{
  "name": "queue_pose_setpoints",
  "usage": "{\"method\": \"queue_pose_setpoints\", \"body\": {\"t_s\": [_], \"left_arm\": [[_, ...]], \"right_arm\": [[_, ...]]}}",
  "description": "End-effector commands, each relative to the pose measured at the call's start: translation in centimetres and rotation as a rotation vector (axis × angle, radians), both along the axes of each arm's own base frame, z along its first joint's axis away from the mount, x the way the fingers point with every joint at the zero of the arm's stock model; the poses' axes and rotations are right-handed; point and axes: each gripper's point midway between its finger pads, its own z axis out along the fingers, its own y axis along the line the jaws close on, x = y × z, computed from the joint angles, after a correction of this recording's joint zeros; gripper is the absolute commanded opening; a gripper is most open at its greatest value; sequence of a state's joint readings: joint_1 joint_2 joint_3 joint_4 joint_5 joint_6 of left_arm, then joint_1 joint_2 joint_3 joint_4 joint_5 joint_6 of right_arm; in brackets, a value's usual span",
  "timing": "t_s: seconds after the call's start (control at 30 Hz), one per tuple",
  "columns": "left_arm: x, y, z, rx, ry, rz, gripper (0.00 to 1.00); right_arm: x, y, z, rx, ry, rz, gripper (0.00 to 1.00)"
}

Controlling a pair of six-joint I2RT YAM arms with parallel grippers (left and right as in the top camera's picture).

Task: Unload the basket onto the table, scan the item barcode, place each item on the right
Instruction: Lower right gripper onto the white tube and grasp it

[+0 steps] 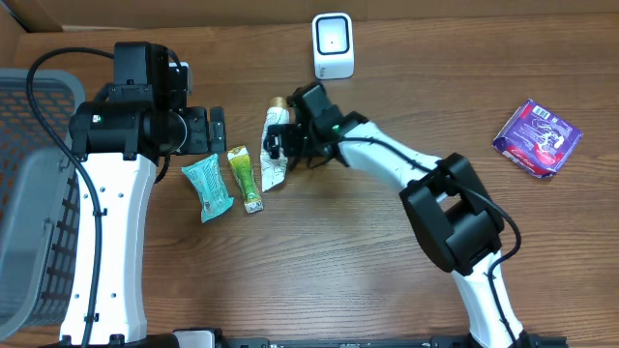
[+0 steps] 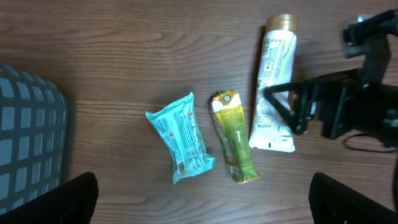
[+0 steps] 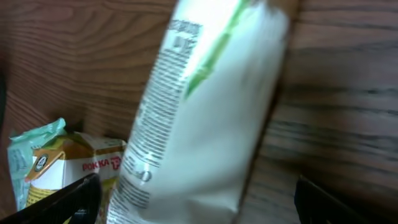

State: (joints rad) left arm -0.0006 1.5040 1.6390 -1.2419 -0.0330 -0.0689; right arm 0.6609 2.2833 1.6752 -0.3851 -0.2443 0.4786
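A white tube point(image 1: 274, 166) with a gold cap lies on the wooden table, also seen in the left wrist view as the white tube point(image 2: 273, 74). My right gripper point(image 1: 280, 143) is open, its fingers standing on either side of the tube point(image 3: 205, 112) without squeezing it. A teal packet point(image 2: 181, 137) with a small barcode on its lower end and a green-yellow pouch point(image 2: 233, 140) lie side by side left of the tube. My left gripper point(image 2: 202, 205) hangs open over bare wood just in front of them, holding nothing. The white scanner point(image 1: 333, 45) stands at the back.
A grey mesh basket point(image 1: 29, 193) fills the left edge of the table. A purple packet point(image 1: 537, 137) lies far right. The right arm stretches diagonally across the middle of the table from the front right.
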Motion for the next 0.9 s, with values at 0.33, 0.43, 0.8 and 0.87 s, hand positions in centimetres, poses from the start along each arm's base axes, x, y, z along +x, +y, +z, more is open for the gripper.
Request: {"method": "queue_pose_setpoints", "body": {"t_s": [0.33,0.43,0.8,0.87], "left_arm": [[0.2,-0.1,0.2,-0.006,-0.005,-0.005,1.0],[0.2,-0.1,0.2,-0.006,-0.006,-0.005,1.0],[0.2,-0.1,0.2,-0.006,-0.006,-0.005,0.99],[0.2,-0.1,0.2,-0.006,-0.006,-0.005,1.0]], "right_arm": [[-1.0,0.8,-4.3,-0.11,0.002,-0.029,0.78],[-1.4,0.4,-4.6,-0.126,0.023,-0.027,0.62],[-3.3,-1.1,-4.1,-0.081,0.186,0.012,0.27],[-3.4,-2.0,-3.2,-0.058,0.23,0.02,0.23]]}}
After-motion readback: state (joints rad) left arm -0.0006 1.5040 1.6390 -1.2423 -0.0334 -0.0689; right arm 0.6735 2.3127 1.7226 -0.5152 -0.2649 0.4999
